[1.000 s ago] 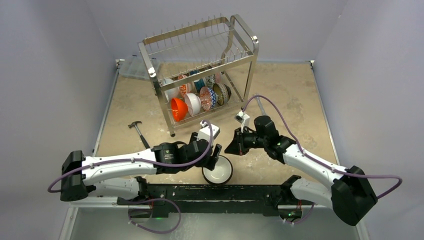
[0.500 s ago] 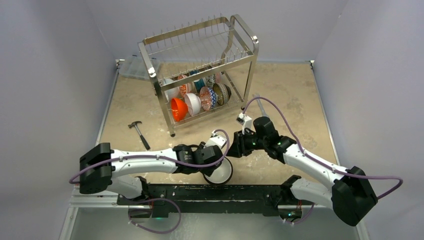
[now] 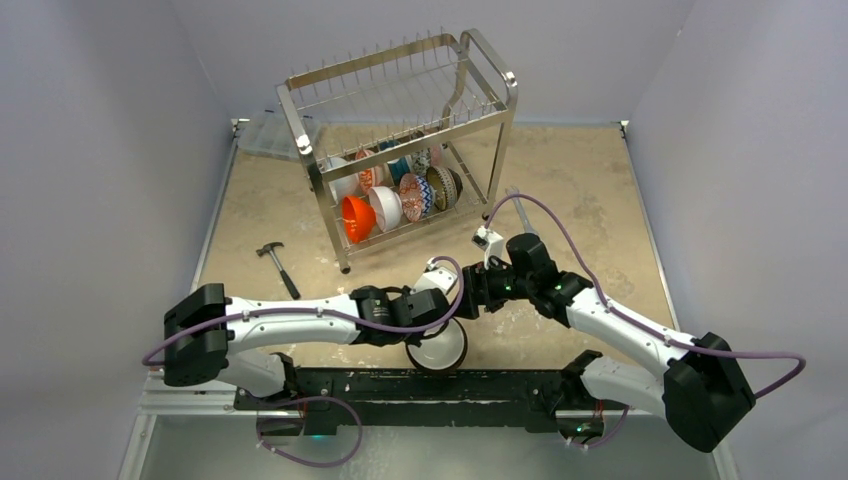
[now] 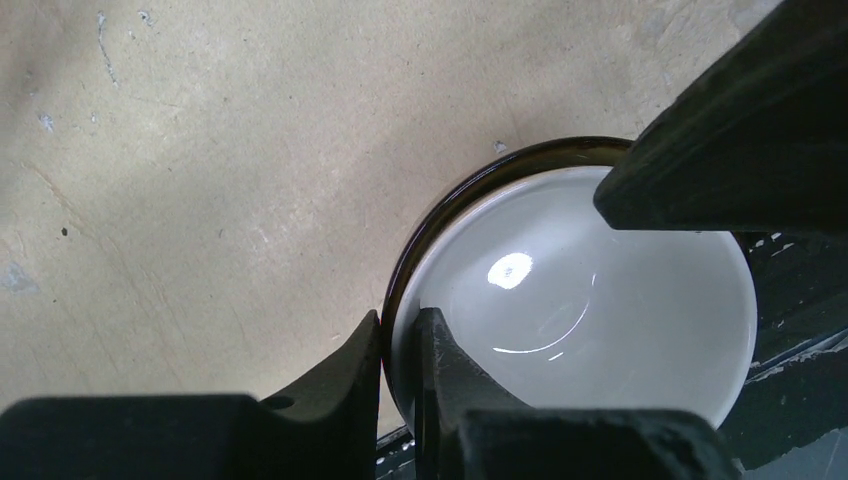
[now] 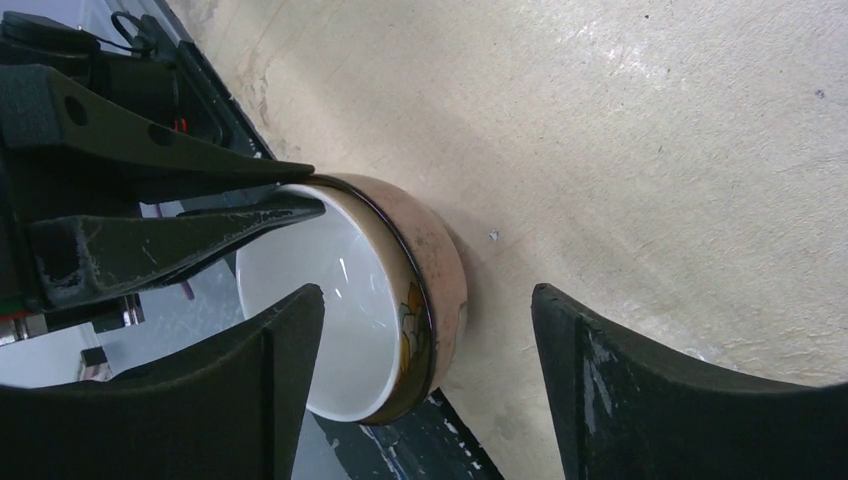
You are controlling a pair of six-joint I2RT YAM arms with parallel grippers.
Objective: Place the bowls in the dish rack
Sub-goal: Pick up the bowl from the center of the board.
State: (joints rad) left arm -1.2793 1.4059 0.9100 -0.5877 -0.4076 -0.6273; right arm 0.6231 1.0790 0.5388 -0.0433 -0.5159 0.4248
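One dish rack [image 3: 318,190]; one hammer [image 3: 278,265]; one clear box [image 3: 265,135]; one loose bowl [image 3: 437,350] — about eight racked bowls [image 3: 385,207].

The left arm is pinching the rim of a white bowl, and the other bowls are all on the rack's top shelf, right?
Not quite. The left gripper does pinch the bowl by its rim, but the other bowls stand on the lower shelf of the rack; the top shelf holds none. The top external view shows this.
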